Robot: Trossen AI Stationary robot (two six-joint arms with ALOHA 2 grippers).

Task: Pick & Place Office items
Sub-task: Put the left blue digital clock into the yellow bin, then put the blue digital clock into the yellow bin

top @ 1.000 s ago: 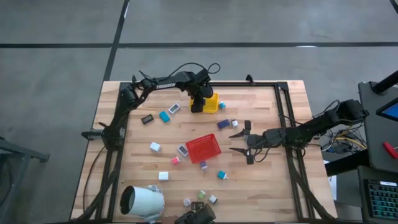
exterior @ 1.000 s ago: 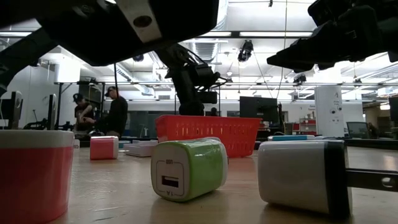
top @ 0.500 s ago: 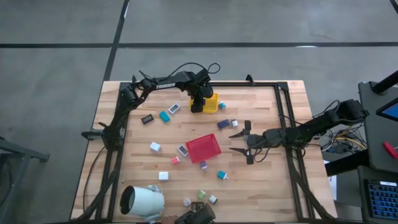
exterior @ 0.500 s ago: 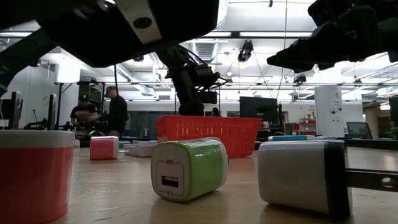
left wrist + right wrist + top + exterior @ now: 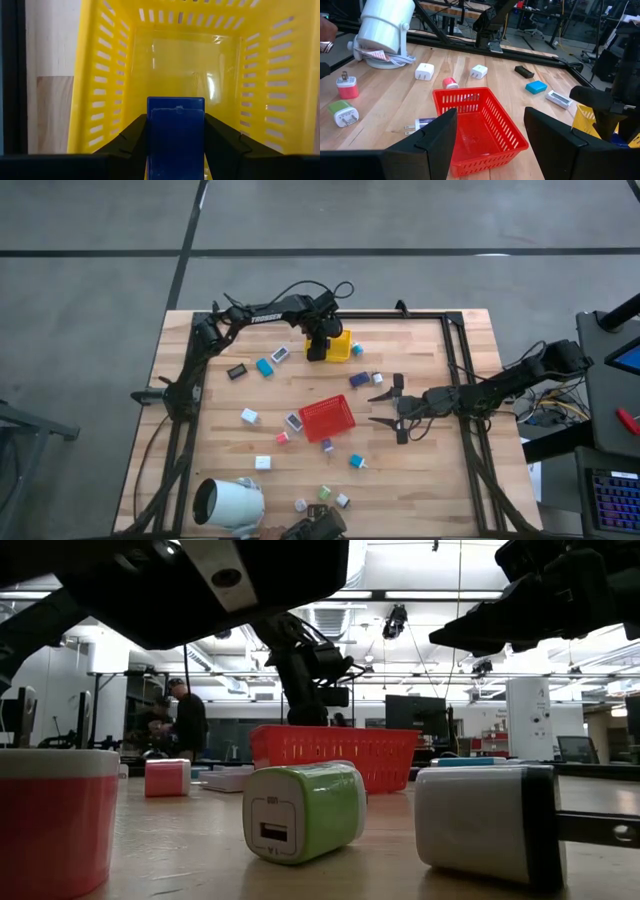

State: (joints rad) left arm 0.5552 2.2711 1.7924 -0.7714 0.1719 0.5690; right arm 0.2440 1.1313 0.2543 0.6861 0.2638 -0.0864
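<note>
My left gripper (image 5: pixel 318 348) stands over the yellow tray (image 5: pixel 342 345) at the table's far side, shut on a navy block (image 5: pixel 175 132). The left wrist view looks down into the yellow tray (image 5: pixel 185 60). My right gripper (image 5: pixel 381 407) hovers open just right of the red tray (image 5: pixel 328 417), which shows between its fingers in the right wrist view (image 5: pixel 480 125). Small blocks lie flat on the wood around both trays: a teal one (image 5: pixel 264 366), a white one (image 5: pixel 249 416), a pink one (image 5: pixel 282 438), a purple one (image 5: pixel 326 445) and a green one (image 5: pixel 303 810). My left gripper pinches the navy block between its two fingers (image 5: pixel 137 132), one on each long side face (image 5: pixel 152 140). The fingers come from above and point down into the yellow tray. The block's free end (image 5: pixel 175 102) sticks out past the fingertips, with the tray's floor showing beyond it.
A large white cylinder (image 5: pixel 228 503) lies on its side at the near left corner. Several blocks cluster at the near edge (image 5: pixel 324 493), among them a white one (image 5: pixel 490 820). A black frame (image 5: pixel 455 360) runs along the right side. People stand in the room behind the table (image 5: pixel 185 720).
</note>
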